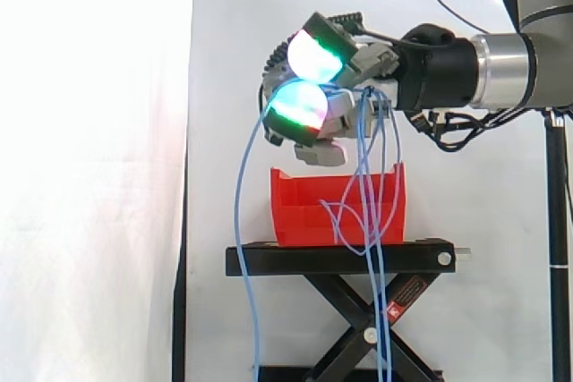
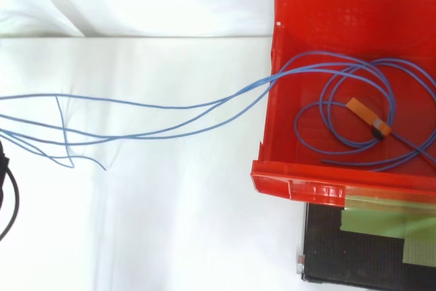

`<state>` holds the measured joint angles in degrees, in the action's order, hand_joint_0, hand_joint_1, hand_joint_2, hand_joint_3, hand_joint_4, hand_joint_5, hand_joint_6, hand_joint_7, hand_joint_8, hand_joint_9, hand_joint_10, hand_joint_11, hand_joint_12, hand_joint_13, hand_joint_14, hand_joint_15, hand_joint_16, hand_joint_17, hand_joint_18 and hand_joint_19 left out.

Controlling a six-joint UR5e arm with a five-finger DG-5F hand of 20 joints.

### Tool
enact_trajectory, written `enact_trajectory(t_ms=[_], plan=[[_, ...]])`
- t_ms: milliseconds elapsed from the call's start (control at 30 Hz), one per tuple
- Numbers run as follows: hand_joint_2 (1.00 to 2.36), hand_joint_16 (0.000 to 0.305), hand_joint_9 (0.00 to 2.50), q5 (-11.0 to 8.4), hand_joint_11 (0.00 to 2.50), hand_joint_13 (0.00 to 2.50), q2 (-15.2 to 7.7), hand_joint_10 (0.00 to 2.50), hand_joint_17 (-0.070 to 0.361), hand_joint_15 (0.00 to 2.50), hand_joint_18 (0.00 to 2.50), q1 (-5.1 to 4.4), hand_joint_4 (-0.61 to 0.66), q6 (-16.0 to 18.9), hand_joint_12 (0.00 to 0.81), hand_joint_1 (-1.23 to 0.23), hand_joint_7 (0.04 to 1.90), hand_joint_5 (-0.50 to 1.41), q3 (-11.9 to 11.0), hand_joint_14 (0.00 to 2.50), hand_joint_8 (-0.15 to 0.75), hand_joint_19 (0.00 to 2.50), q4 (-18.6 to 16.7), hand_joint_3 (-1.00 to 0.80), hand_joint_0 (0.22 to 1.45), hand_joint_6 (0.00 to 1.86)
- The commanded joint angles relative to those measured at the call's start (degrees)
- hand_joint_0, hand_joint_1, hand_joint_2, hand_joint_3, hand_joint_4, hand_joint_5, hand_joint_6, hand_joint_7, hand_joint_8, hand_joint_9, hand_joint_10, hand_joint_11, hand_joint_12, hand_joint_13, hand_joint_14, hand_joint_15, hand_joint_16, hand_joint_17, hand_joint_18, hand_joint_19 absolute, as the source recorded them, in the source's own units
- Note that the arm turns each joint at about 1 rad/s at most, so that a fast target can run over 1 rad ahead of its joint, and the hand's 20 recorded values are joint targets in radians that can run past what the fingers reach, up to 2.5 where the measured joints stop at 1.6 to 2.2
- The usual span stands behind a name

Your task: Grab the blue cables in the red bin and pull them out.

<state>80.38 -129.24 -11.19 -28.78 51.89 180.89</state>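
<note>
You have the black stand (image 1: 340, 258) carrying the red bin (image 1: 304, 199) at the middle of its top. Above the bin you see the hand (image 1: 347, 106), fingers curled round the blue cables (image 1: 243, 176), which hang down past the stand's near edge. In the top view, loops of them lie inside the bin and strands cross its left wall, with a small orange tag (image 2: 368, 115) among the loops
</note>
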Motion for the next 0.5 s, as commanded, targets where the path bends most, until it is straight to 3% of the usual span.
enact_trajectory(t_ms=[0, 367, 467], plan=[[1.0, 0.033, 1.31, 0.04, 1.3, 1.08, 0.04, 0.86, 0.074, 0.65, 1.29, 0.02, 0.18, 0.44, 0.323, -0.91, 0.46, 0.84, 1.2, 2.5, 0.255, 1.03, -0.01, -1.0, 1.0, 0.8], [1.0, 0.032, 1.29, 0.12, 1.27, 1.07, -0.04, 0.9, 0.072, 0.63, 1.28, -0.15, 0.18, 3.34, 0.317, -0.91, 0.46, 0.84, 2.95, 2.5, 0.254, 1.04, -1.24, -1.0, 1.0, 0.81], [1.0, 0.032, 1.29, 0.12, 1.27, 1.07, -0.04, 0.9, 0.072, 0.63, 1.28, -0.5, 0.19, 5.18, 0.315, -0.91, 0.46, 0.84, 4.36, 2.5, 0.252, 1.05, -3.17, -1.0, 1.0, 0.81]])
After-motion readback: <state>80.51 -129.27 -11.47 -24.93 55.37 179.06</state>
